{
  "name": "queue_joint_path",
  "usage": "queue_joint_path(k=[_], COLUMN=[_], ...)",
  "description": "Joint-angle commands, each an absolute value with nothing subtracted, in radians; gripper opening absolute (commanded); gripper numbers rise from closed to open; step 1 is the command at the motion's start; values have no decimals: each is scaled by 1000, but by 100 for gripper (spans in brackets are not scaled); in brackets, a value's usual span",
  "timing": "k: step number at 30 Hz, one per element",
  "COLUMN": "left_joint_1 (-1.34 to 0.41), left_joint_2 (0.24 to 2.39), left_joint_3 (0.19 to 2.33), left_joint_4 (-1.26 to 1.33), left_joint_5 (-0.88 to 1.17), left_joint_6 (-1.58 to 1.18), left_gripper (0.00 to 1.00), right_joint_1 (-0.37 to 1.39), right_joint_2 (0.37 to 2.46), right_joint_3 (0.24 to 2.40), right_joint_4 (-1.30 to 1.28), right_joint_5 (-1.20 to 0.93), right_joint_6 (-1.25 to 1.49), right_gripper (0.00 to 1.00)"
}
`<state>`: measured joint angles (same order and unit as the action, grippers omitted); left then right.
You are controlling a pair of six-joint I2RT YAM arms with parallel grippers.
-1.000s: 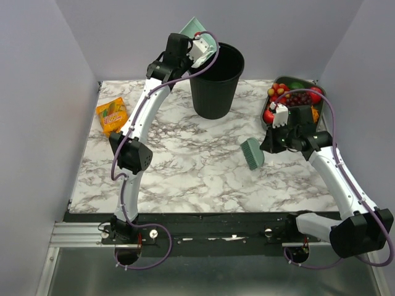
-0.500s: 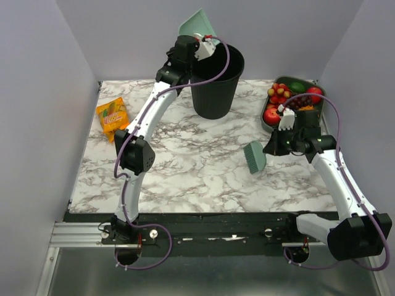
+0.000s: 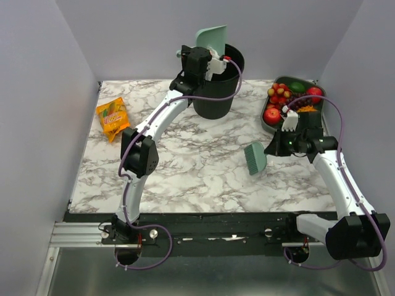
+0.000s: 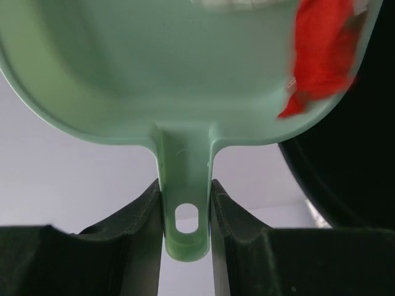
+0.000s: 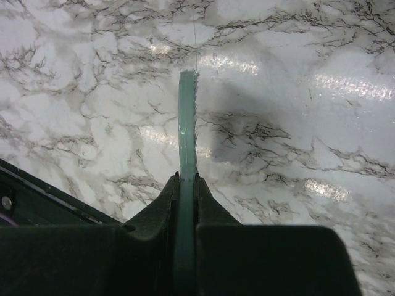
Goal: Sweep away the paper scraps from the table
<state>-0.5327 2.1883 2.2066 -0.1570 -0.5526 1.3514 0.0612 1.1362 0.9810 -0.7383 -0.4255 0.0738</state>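
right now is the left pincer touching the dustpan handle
Touching. The left wrist view shows the left pincer shut on the dustpan handle, both fingers pressed against its sides with no gap.

In the left wrist view the dustpan [image 4: 123,74] runs off the top edge, and we see the scraps [image 4: 321,55] in it only as a red blur. The bin [image 4: 352,179] is cut off at right. The right wrist shows the brush [image 5: 187,123] edge-on, handle visible between the fingers.

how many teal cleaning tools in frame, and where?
2. The dustpan is clamped by its handle in the left fingers, tipped above the black bin. The brush is held in the right fingers over the table, left of the fruit tray. No others visible.
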Motion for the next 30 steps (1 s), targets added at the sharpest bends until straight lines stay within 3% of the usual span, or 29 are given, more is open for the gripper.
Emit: queue_joint_path(k=[1,5,17,20,25,30], left_joint_1=[-545,-548,-558,-557,-538,-479], left_joint_2=[2120,2074,2083,2098,2062,1844], left_joint_3=[2152,2049,2149,2256,2453,2318], left_joint_4=[-16,121,152,75,-237,-582], left_joint_5=[-611,-583,-595,-626,-741,-691], left_joint_6=[1567,1687,1711,1614,1225,798], left_gripper=[0,0,0,0,0,0], right_joint_1=[41,34,26,26,26,25], right_joint_2=[1123,1124,1141,1143,1141,1144], right_joint_3=[963,962,965,974,989,994], right_joint_4=[-718,-721,-723,-724,-724,-721], right_joint_5=[-471,-476,-486,-486,-488,-494], right_joint_6=[100,106,112,107,91,63], right_gripper=[1,1,1,1,1,1])
